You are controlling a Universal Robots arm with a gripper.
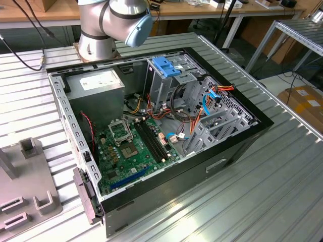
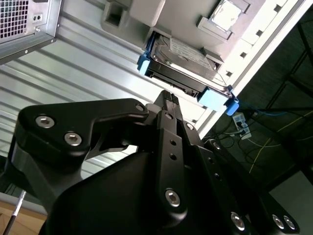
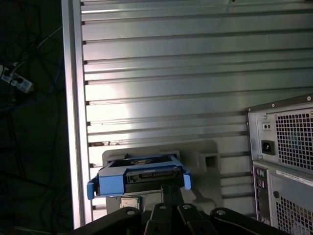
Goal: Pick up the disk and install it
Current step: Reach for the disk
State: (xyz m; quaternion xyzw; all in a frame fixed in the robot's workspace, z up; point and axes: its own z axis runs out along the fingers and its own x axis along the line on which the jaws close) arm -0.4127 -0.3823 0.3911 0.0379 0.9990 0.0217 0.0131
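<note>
The disk (image 2: 185, 59) is a black hard drive with a white label, edged by a blue bracket. It rests on a grey fixture (image 2: 146, 12) on the ribbed metal table. In the first wrist view the disk (image 3: 143, 175) shows its connector edge toward me. My gripper (image 2: 168, 94) points at the middle of that edge from a short distance, and its fingers are shut with nothing between them. The gripper (image 3: 171, 188) tips stand just in front of the disk's blue bracket.
The open computer case (image 1: 242, 136) lies on the table with its motherboard (image 1: 133, 143), grey power-supply box (image 1: 96, 85) and a metal drive cage with a blue handle (image 1: 165, 65). The case's rear panel (image 3: 283, 156) stands beside the fixture. The table edge (image 3: 73, 122) runs close to the disk.
</note>
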